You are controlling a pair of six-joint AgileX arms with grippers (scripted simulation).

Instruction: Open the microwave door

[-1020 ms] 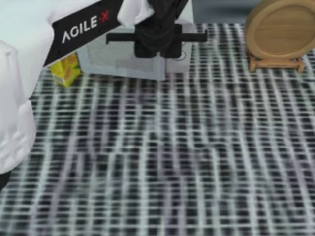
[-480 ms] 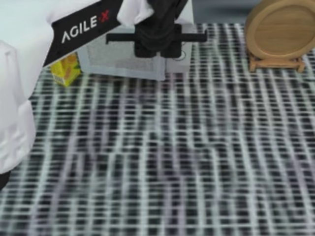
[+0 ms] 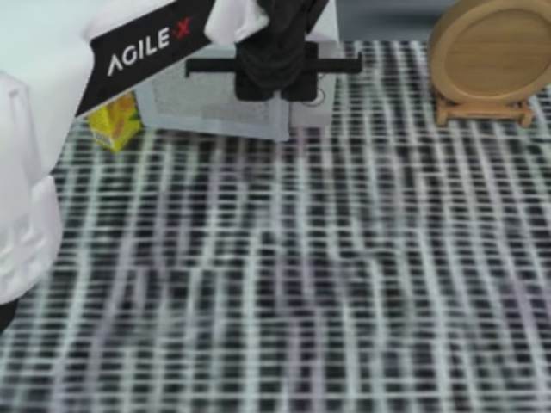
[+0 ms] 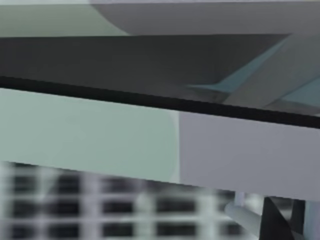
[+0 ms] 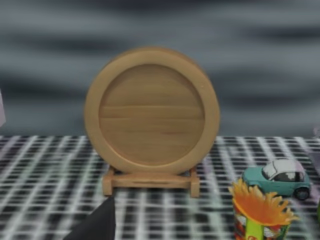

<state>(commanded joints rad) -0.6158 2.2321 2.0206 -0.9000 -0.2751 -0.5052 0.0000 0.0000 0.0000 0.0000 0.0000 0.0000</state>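
Checked black-and-white cloth covers the table, and the microwave sits at its far edge, toward the top view's left. The microwave door, with its speckled mesh window, faces the near side and seems to stand slightly off the knob panel at its right-hand edge, though I cannot be sure it has parted.

My left gripper hangs over the microwave, right above the door's upper edge near that seam. How far its fingers are spread, and whether they have hold of the door, cannot be told: the black wrist hides them from above, and the wrist view shows only their dark tips, at its lower right by the door's handle.

To do this step well, I judge the pull should follow the door's arc about its hinge, not run straight.

A yellow juice carton stands just left of the microwave; a round wooden board stands well to its right. My right arm is out of the top view, facing that board.
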